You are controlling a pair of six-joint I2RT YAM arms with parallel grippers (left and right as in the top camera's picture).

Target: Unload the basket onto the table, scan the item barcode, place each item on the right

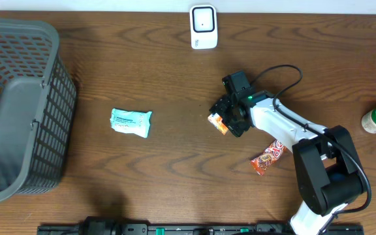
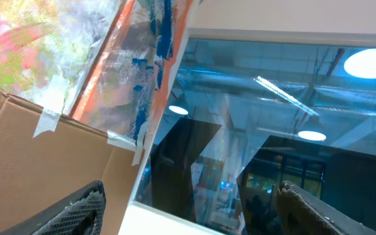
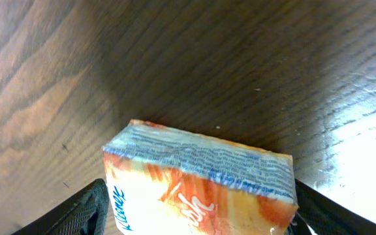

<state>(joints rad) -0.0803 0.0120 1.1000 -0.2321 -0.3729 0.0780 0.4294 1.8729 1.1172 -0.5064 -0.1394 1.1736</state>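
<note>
The right tool (image 1: 232, 116) straddles the orange rectangular plastic tissue pack (image 3: 201, 189), near the white scanner (image 1: 203, 27); whether it grips cannot be told. The left tool (image 2: 191, 196) gapes, empty.

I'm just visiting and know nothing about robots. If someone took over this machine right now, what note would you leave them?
Left hand: open, empty, aimed up at the ceiling.
Right hand: fingers either side of the orange tissue pack, which lies on the table. A firm grip can't be confirmed.
White scanner: at the top edge in the overhead view, apart from the pack.
Done: right hand is at the pack.
Left: grip, lift, show the barcode to the scanner.
</note>
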